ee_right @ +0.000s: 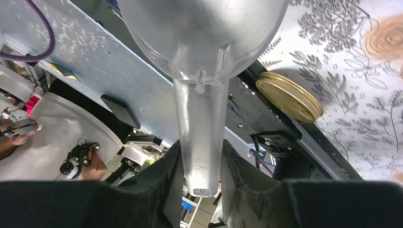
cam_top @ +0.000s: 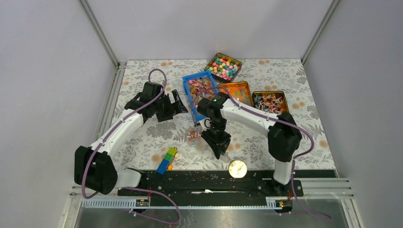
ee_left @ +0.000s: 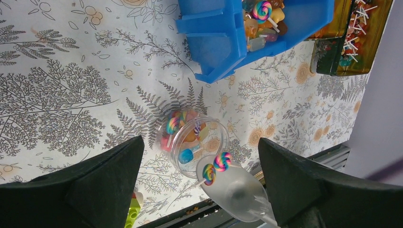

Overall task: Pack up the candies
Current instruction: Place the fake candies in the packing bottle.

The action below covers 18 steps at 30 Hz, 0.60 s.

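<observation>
Candies (ee_left: 222, 161) sit on the scoop (ee_left: 237, 192) at the mouth of the jar (ee_left: 180, 133), so they can tip in. The right claw (ee_right: 199, 152) pinches its handle; the left claw (ee_left: 200, 141) hangs spread above the jar.

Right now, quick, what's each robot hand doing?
Left gripper: open, holding nothing.
Right gripper: shut on the handle of the clear scoop.

White links (cam_top: 121, 130), black joints (cam_top: 96, 172), purple cables (cam_top: 157, 70)
</observation>
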Motion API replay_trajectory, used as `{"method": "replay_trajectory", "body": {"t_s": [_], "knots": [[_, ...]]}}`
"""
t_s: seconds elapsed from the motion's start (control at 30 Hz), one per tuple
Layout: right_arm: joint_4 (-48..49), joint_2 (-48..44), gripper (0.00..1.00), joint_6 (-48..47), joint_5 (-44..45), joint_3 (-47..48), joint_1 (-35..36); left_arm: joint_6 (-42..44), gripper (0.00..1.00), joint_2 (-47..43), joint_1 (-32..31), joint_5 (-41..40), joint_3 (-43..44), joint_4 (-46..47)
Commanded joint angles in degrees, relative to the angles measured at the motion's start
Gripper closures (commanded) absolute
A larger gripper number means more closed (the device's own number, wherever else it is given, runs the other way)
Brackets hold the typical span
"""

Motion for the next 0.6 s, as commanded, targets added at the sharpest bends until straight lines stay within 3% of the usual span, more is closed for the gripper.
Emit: {"method": "replay_trajectory", "body": {"t_s": [0.0,0.57], "knots": [[-3.31,2.19,1.0,-0.34,-4.49,4.53,-0.06,0.48,0.07,-2.43,0.09,-1.54,-0.19,0.12],[-8.18,5.35,1.0,2.17,-17.46,6.75,-5.67,1.52,0.07,-1.95,0.11,-2.17,0.95,-0.88]]}}
